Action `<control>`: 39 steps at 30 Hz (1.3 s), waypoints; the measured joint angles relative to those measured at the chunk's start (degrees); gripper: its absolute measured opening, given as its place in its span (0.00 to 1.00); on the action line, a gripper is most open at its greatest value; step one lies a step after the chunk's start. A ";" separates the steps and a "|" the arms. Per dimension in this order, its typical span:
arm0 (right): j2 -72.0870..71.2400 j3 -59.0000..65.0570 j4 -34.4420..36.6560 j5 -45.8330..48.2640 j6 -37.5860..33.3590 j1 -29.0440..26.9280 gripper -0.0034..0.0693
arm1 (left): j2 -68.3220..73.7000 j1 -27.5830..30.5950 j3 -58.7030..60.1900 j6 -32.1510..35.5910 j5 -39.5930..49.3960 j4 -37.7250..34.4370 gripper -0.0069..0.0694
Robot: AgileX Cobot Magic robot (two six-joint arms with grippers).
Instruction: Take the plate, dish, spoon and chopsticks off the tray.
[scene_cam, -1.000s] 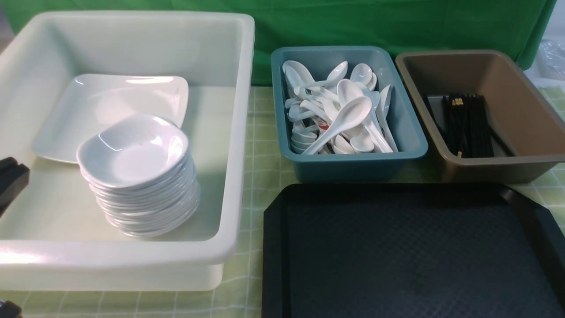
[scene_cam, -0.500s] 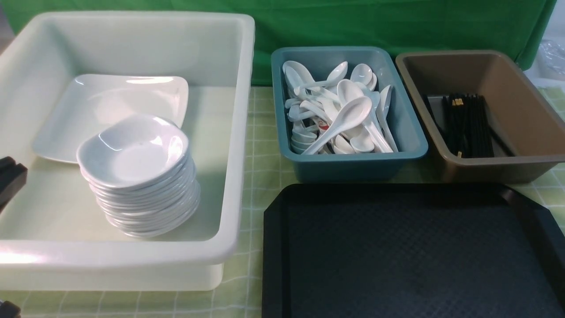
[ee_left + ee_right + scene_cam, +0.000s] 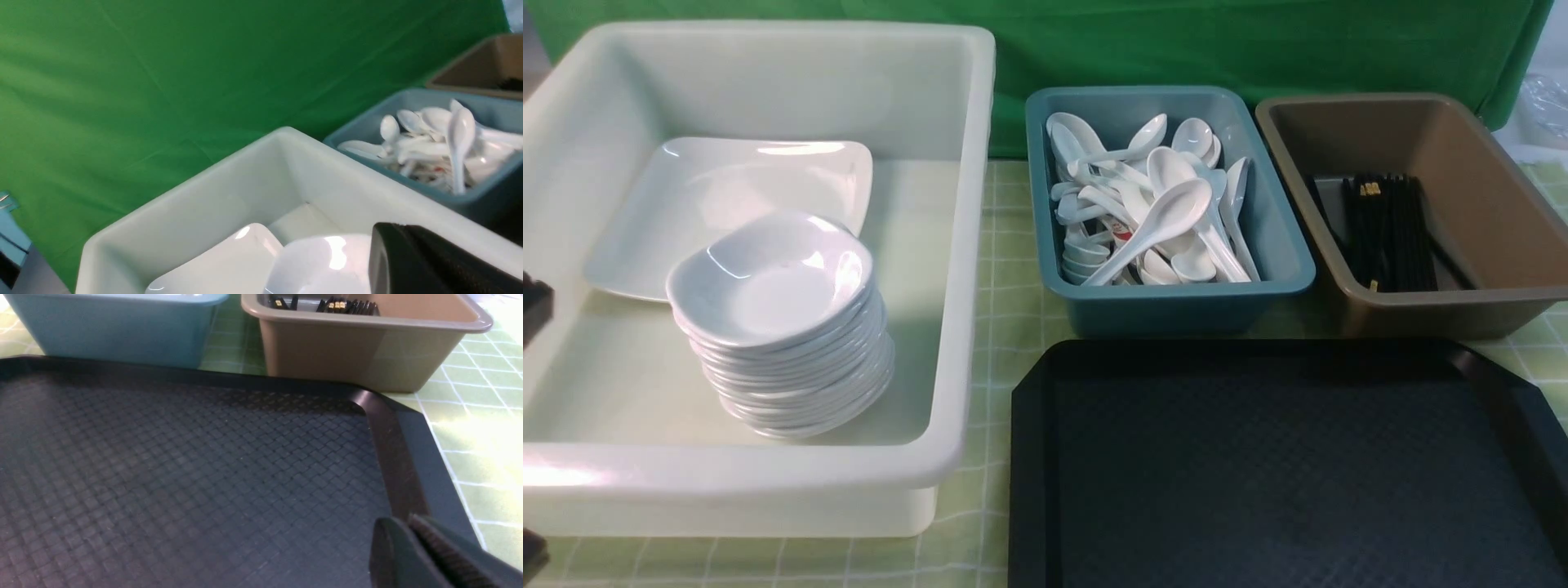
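Right wrist view — right gripper [image 3: 402,539] over tray [image 3: 196,457] corner.

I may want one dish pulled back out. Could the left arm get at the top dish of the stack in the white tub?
Probably yes. The top dish sits uncovered on its stack in the open white tub, on the left arm's side, and the left gripper is at the tub's edge.

White tub [image 3: 964,245] at left on green checked tablecloth [image 3: 1005,327]. Teal bin [image 3: 1282,245] in the middle, brown bin [image 3: 1486,204] at right, side by side, close but apart. Green backdrop [image 3: 1176,41] hangs behind all three.
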 joint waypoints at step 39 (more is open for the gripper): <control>-0.06 0.00 0.00 -0.08 0.00 0.00 0.29 | -18.86 18.07 27.00 -30.56 -0.10 12.31 0.12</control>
